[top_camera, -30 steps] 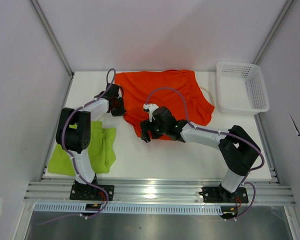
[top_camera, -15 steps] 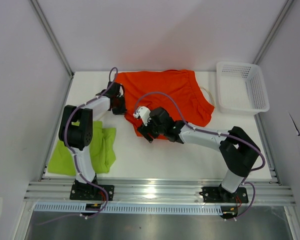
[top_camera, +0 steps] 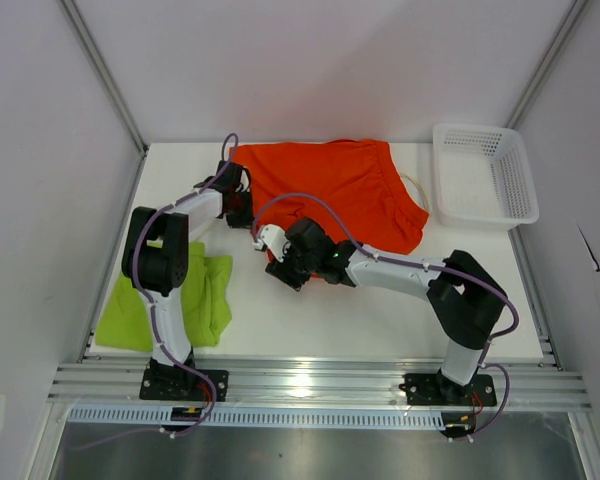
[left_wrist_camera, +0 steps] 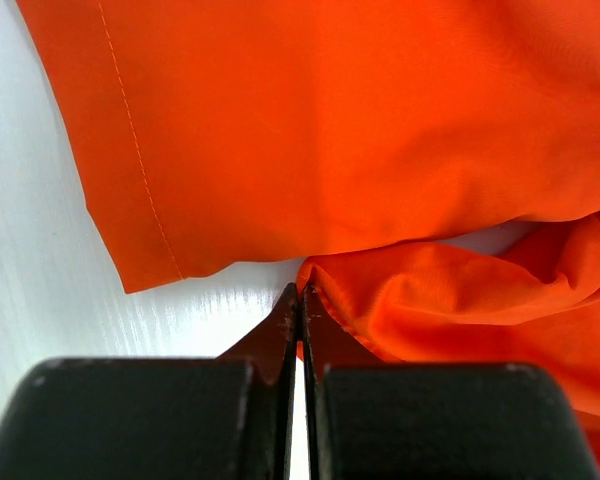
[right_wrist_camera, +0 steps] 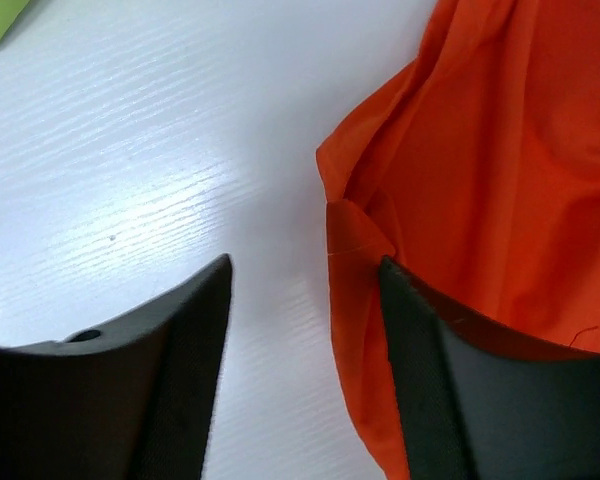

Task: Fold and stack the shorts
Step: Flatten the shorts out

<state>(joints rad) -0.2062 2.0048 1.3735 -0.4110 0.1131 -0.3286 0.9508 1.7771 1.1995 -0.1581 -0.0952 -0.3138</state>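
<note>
Top view: orange shorts [top_camera: 350, 190] lying spread far centre; green shorts [top_camera: 205, 300] bunched near left.
Left wrist: left gripper [left_wrist_camera: 299, 300] sitting shut against hem, hold unclear.
Right wrist: right gripper [right_wrist_camera: 305, 262] gaping, straddling hem corner, likely readying fold.

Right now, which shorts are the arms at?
The orange pair, spread out at the back with both arms on its near-left edge; the green pair lies apart, untouched.

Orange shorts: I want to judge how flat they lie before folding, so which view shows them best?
Top external: the orange shorts appear whole, spread at the far side of the table, with the near-left corner rumpled. Left wrist shows only a hem corner and a bunched fold. Right wrist shows only a crumpled edge by its fingers.
</note>
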